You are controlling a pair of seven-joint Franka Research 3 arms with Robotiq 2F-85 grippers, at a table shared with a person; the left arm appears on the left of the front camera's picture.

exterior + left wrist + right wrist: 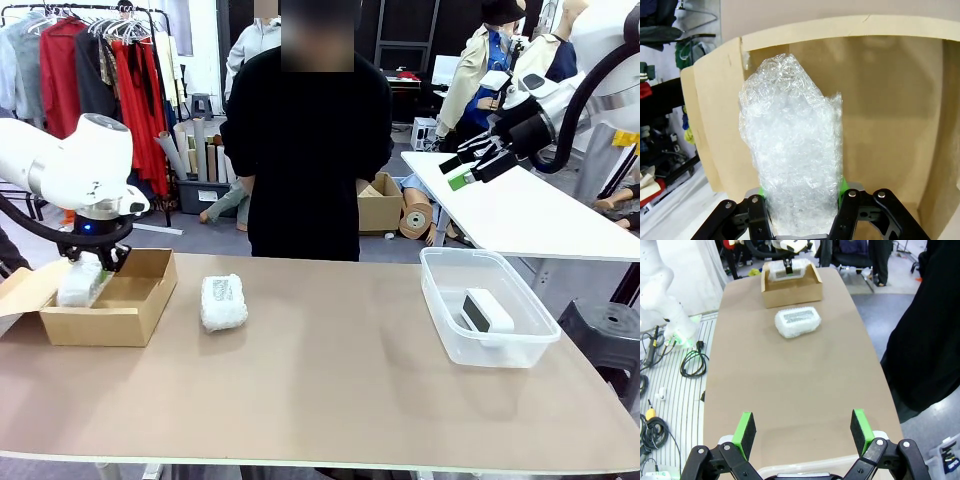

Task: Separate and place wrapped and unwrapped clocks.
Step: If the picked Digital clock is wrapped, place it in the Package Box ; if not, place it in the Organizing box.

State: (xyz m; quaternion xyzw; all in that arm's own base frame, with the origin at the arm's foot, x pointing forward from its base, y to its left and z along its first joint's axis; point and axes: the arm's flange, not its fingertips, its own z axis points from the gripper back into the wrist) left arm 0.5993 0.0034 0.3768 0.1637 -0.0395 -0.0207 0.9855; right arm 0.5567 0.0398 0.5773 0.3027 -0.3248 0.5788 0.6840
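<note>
My left gripper (92, 262) is shut on a bubble-wrapped clock (80, 281), holding it inside the open cardboard box (130, 310) at the table's left. From the left wrist the wrapped bundle (792, 145) stands between the green pads (842, 184), over the box's floor. A second wrapped clock (223, 302) lies on the table just right of the box; the right wrist view shows it too (798, 321). The bare white clock (485, 311) with a dark screen rests in the clear plastic bin (445, 325) at the right. My right gripper (468, 169) hangs open, high above the bin.
A person in black (305, 150) stands at the table's far edge, hands behind the back. Another white table (530, 215) stands behind on the right. The brown tabletop (330, 390) has free room in the middle and front. Cables lie on the floor (690, 362) off the table's side.
</note>
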